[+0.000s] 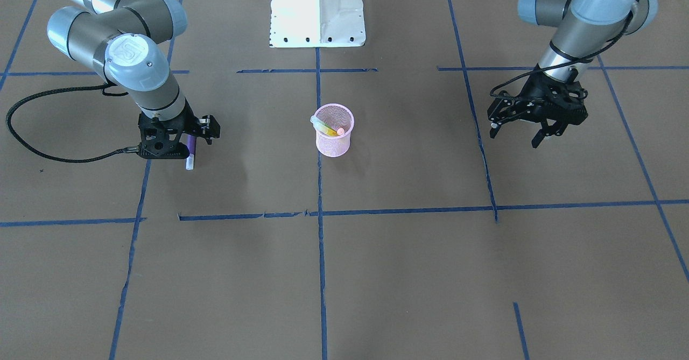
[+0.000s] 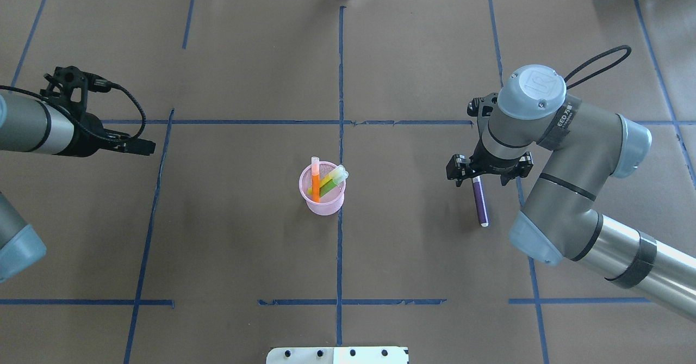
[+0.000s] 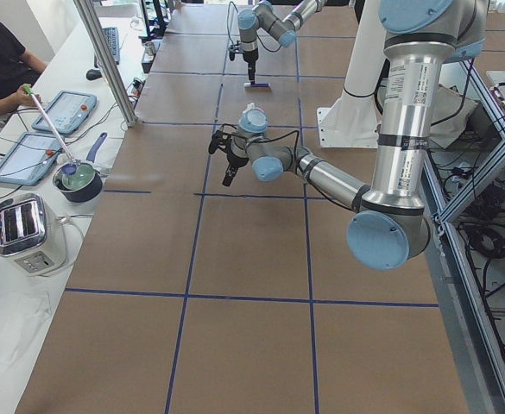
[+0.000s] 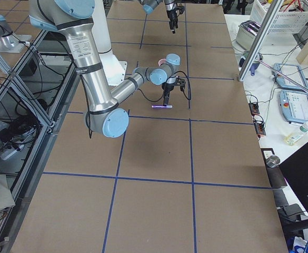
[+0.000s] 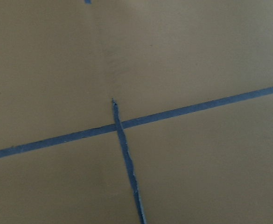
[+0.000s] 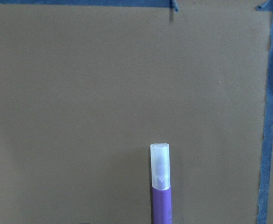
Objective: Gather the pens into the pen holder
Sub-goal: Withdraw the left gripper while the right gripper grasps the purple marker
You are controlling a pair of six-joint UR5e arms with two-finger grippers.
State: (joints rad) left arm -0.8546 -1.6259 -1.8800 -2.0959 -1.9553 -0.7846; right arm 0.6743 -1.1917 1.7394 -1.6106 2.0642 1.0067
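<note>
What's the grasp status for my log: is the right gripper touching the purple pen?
Cannot tell. In the overhead view the purple pen runs under the right gripper, which hides contact or gap.

Robot lab, taped table [image 2: 244, 54], teach pendants [image 3: 64, 110], cables [image 3: 485, 246]

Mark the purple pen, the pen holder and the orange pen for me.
purple pen [image 2: 480, 202], overhead exterior view, middle of the barrel.
pen holder [image 2: 325, 206], overhead exterior view, bare mesh wall.
orange pen [image 2: 316, 184], overhead exterior view, orange barrel.
</note>
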